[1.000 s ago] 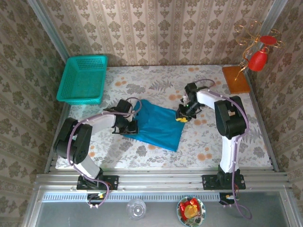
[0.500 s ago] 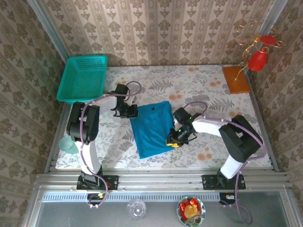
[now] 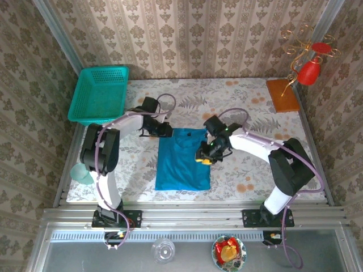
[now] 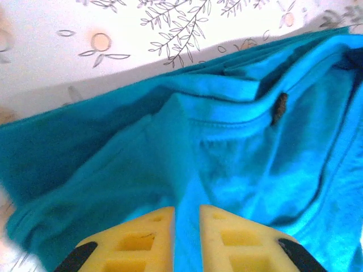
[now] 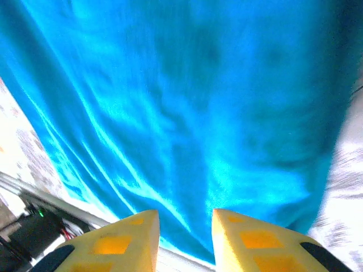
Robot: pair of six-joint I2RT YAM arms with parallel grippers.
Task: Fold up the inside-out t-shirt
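Observation:
The inside-out t-shirt (image 3: 181,164) lies as a teal-blue rectangle in the middle of the table, its long side running toward the near edge. My left gripper (image 3: 164,131) sits at the shirt's far left corner. In the left wrist view a raised ridge of the t-shirt (image 4: 238,147) runs into the narrow gap between the yellow fingers of the left gripper (image 4: 187,208). My right gripper (image 3: 203,157) hovers at the shirt's right edge. In the right wrist view the right gripper (image 5: 185,212) stands apart over smooth cloth of the t-shirt (image 5: 187,102), with nothing pinched.
A teal-green mesh basket (image 3: 99,95) stands at the far left corner. A wooden base (image 3: 282,94) with a red ornament (image 3: 310,71) stands at the far right. The floral table (image 3: 255,170) stretches right of the shirt. A glass (image 3: 163,250) and a bowl (image 3: 229,249) sit below the rail.
The shirt went from a slanted lie to a straight rectangle nearer the front edge. The left gripper shifted right to its far corner; the right gripper moved to its right edge and its jaws widened.

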